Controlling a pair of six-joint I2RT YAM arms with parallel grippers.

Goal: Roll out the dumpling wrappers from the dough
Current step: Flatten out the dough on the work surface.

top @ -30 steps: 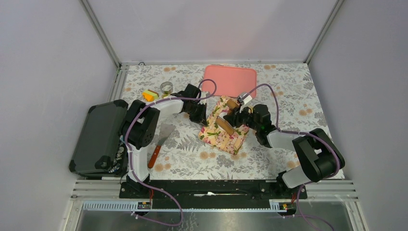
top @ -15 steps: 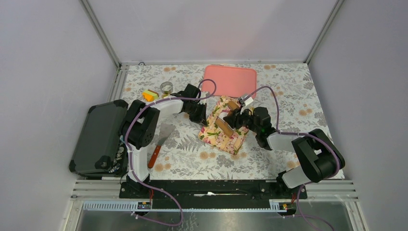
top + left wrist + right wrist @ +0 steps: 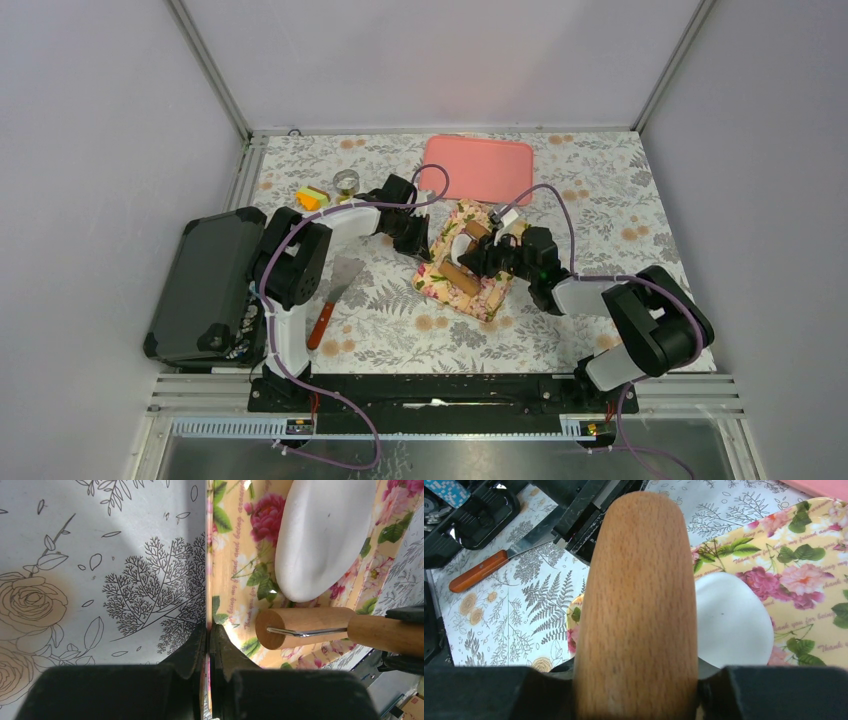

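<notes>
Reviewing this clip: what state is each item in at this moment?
dough: flattened oval lying on floral mat
rolling pin: gripped, beside the dough
floral mat: flat, one edge pinched
left gripper: shut on floral mat edge
right gripper: shut on rolling pin
scraper: lying untouched

Table carries a white cloth printed with grey ferns and tan roses. Plain pale grey walls close it in on 3 sides: back wall beyond the table's far edge, left wall and right wall at its sides. 2 aluminium posts rise from the table's far corners, slotted aluminium rails run along its near edge, and the light is even and diffuse, with only soft shadows on the table.
</notes>
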